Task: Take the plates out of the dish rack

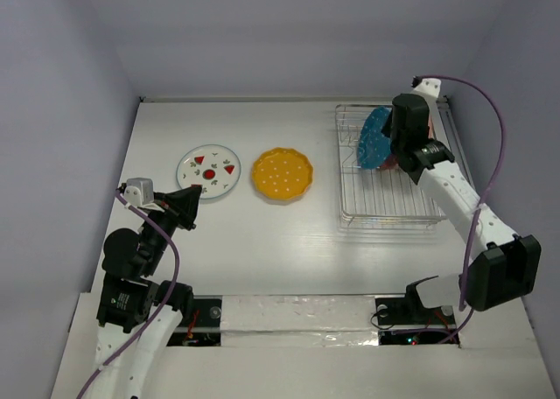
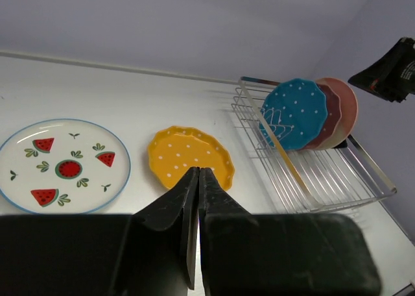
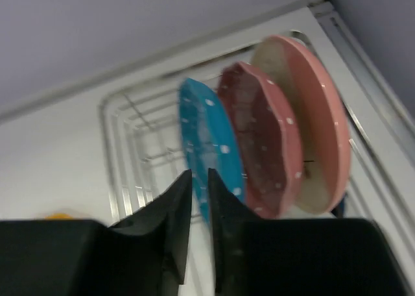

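**Three plates in the rack, two on the worktop**

The teal plate (image 2: 295,113), maroon plate (image 2: 332,114) and pink plate (image 2: 348,106) are standing on edge together at the dish rack's (image 2: 337,179) far end. The white plate (image 1: 208,171) and yellow plate (image 1: 282,174) are lying flat on the worktop (image 1: 262,241). The left fingers (image 2: 185,205) are pressing together, empty. The right fingers (image 3: 172,211) are slightly apart just beside the teal plate.

Overhead plus wrists; shared dish rack (image 1: 385,202)
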Tool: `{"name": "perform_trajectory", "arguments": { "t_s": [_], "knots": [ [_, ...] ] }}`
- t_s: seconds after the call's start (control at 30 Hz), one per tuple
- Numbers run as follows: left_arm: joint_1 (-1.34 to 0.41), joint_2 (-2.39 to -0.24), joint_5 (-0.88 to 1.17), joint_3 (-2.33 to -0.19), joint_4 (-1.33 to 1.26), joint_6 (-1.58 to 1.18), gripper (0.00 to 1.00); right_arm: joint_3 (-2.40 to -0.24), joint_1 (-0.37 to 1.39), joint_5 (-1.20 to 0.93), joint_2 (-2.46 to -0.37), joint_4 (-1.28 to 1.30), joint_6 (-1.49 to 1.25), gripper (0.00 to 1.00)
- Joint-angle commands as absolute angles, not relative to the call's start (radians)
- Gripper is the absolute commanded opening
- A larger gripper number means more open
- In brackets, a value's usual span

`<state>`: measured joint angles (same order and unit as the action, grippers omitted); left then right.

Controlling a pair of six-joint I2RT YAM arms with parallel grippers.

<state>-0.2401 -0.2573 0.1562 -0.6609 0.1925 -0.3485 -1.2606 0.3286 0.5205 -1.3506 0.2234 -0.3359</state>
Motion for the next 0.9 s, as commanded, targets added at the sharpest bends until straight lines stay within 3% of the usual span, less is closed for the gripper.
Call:
{"name": "perform_trajectory", "arguments": {
  "t_s": [0.0,0.03,0.1,0.2,0.33,0.5,0.6,0.63,0.87],
  "knots": [
    [-0.236,-0.256,0.153,-0.655,0.16,-0.348,0.0,-1.262,0.296,0.517,-1.402,0.325,-0.288,0.26],
    [-0.236,-0.256,0.152,-0.655,0.163,-0.348,0.0,-1.266,0.296,0.518,-1.414,0.33,-0.288,0.53],
    [-0.236,-0.256,0.152,-0.657,0.163,-0.348,0.09,-1.276,0.284,0.506,-1.454,0.324,-0.288,0.67],
    [-0.236,-0.256,0.156,-0.655,0.161,-0.348,0.17,-1.288,0.25,0.532,-1.518,0.287,-0.288,0.65],
    [-0.236,-0.258,0.164,-0.653,0.156,-0.347,0.2,-1.328,0.219,0.512,-1.601,0.256,-0.285,0.63],
    [-0.236,-0.258,0.164,-0.655,0.156,-0.347,0.21,-1.405,0.219,0.532,-1.693,0.276,-0.276,0.56],
    [-0.236,-0.256,0.166,-0.655,0.156,-0.347,0.21,-1.428,0.219,0.537,-1.712,0.275,-0.265,0.38],
    [-0.236,-0.256,0.166,-0.655,0.158,-0.345,0.21,-1.431,0.219,0.541,-1.71,0.275,-0.262,0.28],
    [-0.236,-0.255,0.169,-0.653,0.155,-0.345,0.22,-1.411,0.219,0.566,-1.591,0.264,-0.215,0.03]
  ]
}}
